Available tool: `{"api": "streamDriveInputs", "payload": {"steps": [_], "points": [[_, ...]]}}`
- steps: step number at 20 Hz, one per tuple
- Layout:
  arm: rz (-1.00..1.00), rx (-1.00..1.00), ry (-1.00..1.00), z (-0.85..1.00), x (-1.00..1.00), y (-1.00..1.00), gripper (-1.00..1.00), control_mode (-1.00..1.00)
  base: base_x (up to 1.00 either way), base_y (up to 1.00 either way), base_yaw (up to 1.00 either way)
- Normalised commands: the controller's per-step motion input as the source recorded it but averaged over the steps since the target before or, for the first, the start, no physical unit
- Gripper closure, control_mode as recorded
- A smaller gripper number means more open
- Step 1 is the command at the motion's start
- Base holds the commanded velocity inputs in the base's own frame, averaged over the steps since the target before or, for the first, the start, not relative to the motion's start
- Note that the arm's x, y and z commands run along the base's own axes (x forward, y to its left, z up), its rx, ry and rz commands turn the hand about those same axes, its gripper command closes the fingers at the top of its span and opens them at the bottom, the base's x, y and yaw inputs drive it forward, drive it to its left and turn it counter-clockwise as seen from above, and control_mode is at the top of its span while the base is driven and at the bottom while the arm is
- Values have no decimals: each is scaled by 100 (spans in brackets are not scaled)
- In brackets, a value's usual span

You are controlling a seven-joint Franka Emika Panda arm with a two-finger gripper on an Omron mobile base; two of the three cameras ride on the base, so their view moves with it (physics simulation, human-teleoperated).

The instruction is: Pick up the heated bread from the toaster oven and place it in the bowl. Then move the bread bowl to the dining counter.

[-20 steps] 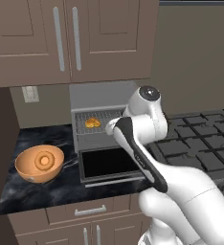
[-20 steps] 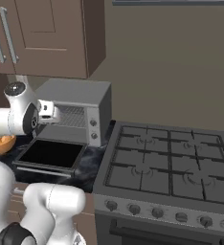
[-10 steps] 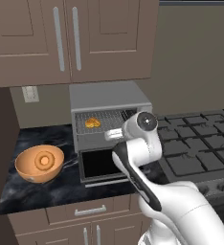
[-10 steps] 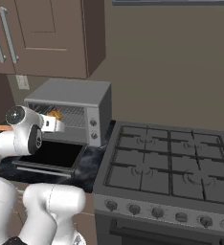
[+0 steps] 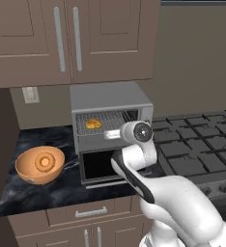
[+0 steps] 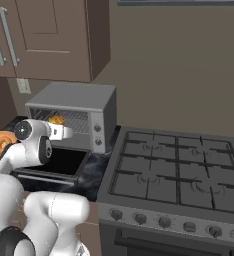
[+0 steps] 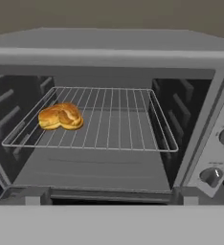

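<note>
The gripper (image 5: 116, 134) points into the open toaster oven (image 5: 110, 103), its fingers spread wide and holding nothing. Ahead of it, the heated bread (image 7: 61, 116) lies on the left of the wire rack (image 7: 115, 119), untouched. The oven's dark door (image 5: 103, 166) hangs open over the marble counter (image 5: 62, 190). The orange bowl (image 5: 39, 164) sits to the oven's left. No writing is legible on the knobs (image 7: 212, 176).
</note>
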Motion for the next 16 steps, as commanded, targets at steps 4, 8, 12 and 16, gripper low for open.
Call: {"api": "streamDriveInputs", "payload": {"steps": [4, 8, 12, 16], "points": [[0, 0, -5, 0, 51, 0, -100, -100, 0, 0, 0], [0, 0, 0, -2, 46, 0, -100, -100, 0, 0, 0], [0, 0, 0, -6, 47, 0, -100, -100, 0, 0, 0], [0, 0, 0, -10, 50, 0, -100, -100, 0, 0, 0]]}}
